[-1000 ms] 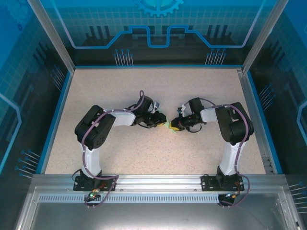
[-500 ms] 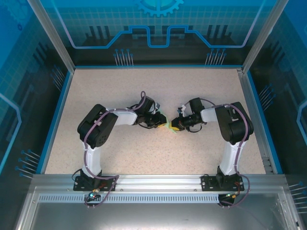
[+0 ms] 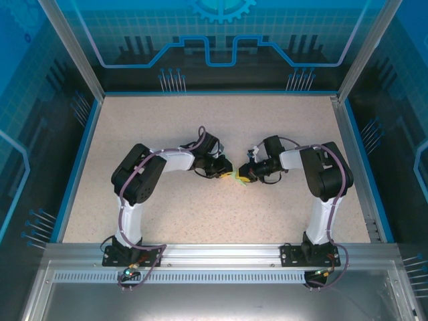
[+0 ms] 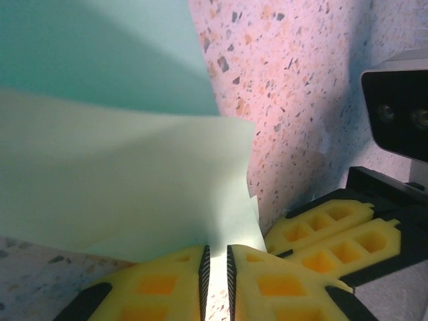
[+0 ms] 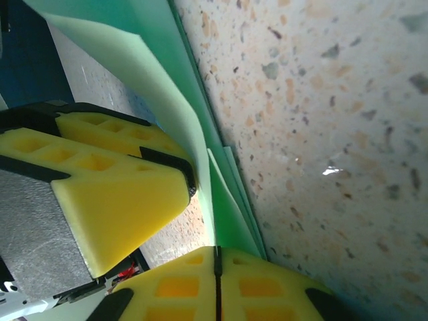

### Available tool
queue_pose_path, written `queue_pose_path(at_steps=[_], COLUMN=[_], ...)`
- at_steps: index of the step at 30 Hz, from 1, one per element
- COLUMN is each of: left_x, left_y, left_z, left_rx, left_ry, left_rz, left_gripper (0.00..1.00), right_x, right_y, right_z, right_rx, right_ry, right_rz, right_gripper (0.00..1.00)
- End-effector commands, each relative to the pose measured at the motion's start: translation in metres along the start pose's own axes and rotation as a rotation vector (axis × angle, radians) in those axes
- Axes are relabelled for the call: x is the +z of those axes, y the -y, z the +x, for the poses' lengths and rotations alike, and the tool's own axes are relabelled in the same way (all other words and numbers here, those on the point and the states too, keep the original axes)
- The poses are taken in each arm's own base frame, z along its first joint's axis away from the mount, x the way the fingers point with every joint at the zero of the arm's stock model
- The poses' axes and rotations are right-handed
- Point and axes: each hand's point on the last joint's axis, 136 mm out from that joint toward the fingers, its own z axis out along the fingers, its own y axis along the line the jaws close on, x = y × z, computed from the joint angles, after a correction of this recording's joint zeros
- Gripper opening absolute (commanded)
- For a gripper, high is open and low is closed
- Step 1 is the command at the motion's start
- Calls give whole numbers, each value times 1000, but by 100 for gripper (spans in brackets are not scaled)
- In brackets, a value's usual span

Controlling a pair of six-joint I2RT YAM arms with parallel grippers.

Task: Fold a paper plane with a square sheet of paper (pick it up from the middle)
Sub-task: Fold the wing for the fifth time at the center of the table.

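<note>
The left arm's elbow has scooted a bit to the right since a second ago, so the left gripper (image 3: 225,171) now sits tip to tip with the right gripper (image 3: 245,176) over the middle of the table (image 3: 167,120). We reckon that's both of them working a crease into the paper plane (image 3: 235,178) between them. From above it's a tiny green sliver. The left wrist view gives us broad folded layers running into its nearly closed fingers, not yet clamped on paper. The right wrist view gives us stacked edges squeezed into its tight seam.
</note>
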Motion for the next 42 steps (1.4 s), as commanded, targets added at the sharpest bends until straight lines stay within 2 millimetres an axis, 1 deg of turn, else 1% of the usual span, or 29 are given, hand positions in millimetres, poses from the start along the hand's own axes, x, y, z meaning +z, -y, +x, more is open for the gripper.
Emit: queue_pose_path(at_steps=[1, 4, 8, 13, 17, 19, 22, 25, 28, 31, 35, 38, 42], left_x=[3, 3, 4, 4, 4, 4, 5, 5, 4, 5, 5, 5, 6], left_y=[-26, -28, -28, -27, -28, -28, -29, -29, -28, -28, -29, -30, -29], left_z=[2, 2, 3, 2, 3, 3, 3, 3, 3, 3, 3, 4, 3], left_rx=[-25, -27, -28, -25, -27, -29, -34, -36, -35, -32, -34, -37, -40], left_ry=[-9, -12, -18, -19, -21, -23, -23, -26, -28, -29, -29, -30, -28], left_rz=[-121, -134, -135, -136, -138, -140, -143, -145, -146, -145, -147, -148, -148], left_gripper=[18, 18, 18, 18, 18, 18, 18, 18, 18, 17, 16, 16, 15], right_x=[-6, -10, -12, -8, -5, -6, -16, -32, -39, -31, -7, 5, 7], right_y=[5, 4, 9, 17, 29, 30, 14, -6, -16, -26, -31, -28, -14], right_z=[5, 12, 19, 22, 26, 24, 17, 11, 11, 12, 15, 15, 15], right_rx=[1, -8, -10, -1, 21, 20, -23, -111, -181, -216, -238, -237, -216], right_ry=[-5, -11, -20, -37, -57, -48, 0, 74, 108, 90, 15, -14, -23], right_rz=[65, 74, 93, 111, 145, 157, 163, 222, 301, 294, 281, 303, 358], right_gripper=[12, 15, 16, 15, 12, 12, 12, 16, 17, 17, 15, 13, 11])
